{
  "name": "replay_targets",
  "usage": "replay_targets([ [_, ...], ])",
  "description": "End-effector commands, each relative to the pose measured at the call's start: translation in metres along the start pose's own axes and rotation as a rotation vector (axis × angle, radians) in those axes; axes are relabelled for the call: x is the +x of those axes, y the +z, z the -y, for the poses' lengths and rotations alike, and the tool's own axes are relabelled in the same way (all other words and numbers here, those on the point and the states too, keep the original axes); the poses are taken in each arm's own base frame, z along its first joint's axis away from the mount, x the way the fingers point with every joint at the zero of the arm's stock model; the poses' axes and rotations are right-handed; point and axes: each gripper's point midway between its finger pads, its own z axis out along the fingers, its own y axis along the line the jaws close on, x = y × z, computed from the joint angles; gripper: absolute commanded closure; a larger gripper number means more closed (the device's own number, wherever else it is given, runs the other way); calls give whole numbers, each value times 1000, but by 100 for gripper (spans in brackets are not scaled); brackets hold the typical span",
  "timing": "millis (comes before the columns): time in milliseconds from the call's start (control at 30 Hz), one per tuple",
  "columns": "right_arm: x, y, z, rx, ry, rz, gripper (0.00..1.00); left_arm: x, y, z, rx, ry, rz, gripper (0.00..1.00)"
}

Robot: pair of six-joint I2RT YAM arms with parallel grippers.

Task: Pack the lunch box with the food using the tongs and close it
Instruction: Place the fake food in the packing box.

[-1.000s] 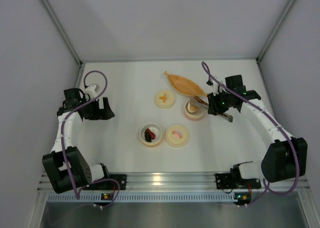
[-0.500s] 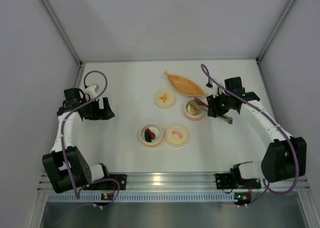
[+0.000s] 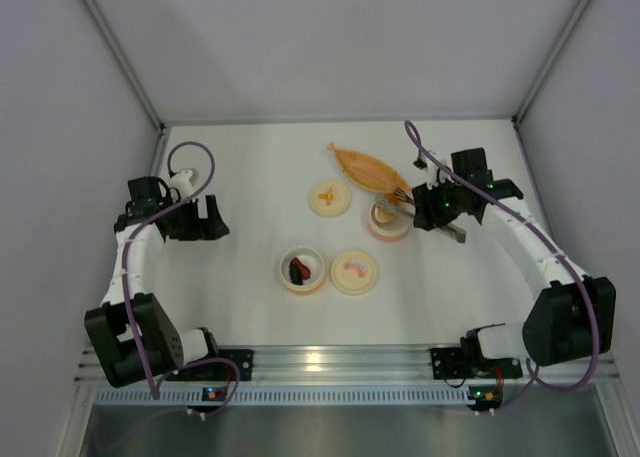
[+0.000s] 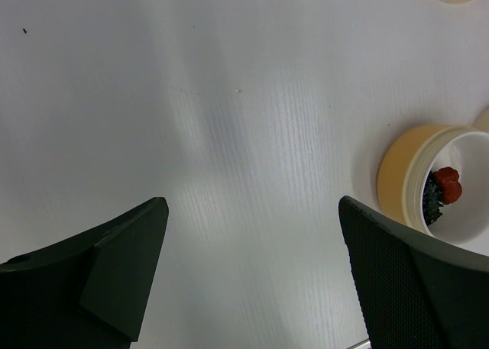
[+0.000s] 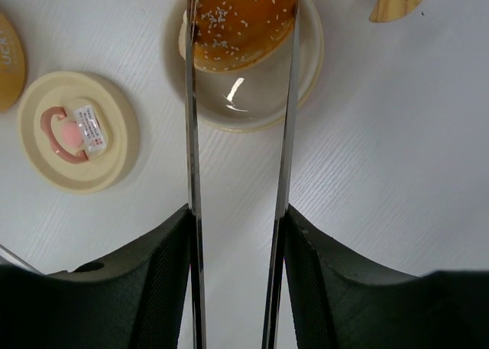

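Note:
My right gripper (image 5: 237,219) is shut on the tongs (image 5: 192,135), one thin metal arm against each finger. The tong arms stand apart on either side of the orange-brown seeded lump (image 5: 243,17), which lies in a round lunch box bowl (image 5: 260,105). From above, the right gripper (image 3: 432,209) sits just right of that bowl (image 3: 389,220). A second bowl (image 3: 301,270) holds the dark red piece (image 4: 448,185) and the black ridged piece (image 4: 432,204). My left gripper (image 4: 252,211) hangs open over bare table, left of this bowl (image 4: 401,173).
Two round cream lids lie loose, one (image 3: 329,198) behind the bowls and one (image 3: 354,272) beside the front bowl, also in the right wrist view (image 5: 76,131). The long orange boat-shaped dish (image 3: 368,169) lies just behind the right gripper. White walls enclose the table.
My right gripper's jaws have widened and the tong arms have spread apart around the orange-brown lump in the bowl. The left arm has not moved.

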Motion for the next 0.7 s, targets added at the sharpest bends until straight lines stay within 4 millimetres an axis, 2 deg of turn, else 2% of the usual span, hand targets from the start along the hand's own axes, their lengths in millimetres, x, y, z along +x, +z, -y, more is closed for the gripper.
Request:
replay_targets([
  [0, -38, -25, 2, 25, -28, 124, 53, -15, -5, 0, 4, 28, 41, 2],
  [133, -43, -28, 1, 17, -29, 132, 53, -14, -5, 0, 4, 28, 38, 2],
  [667, -15, -16, 3, 22, -44, 68, 55, -13, -3, -1, 2, 27, 35, 2],
])
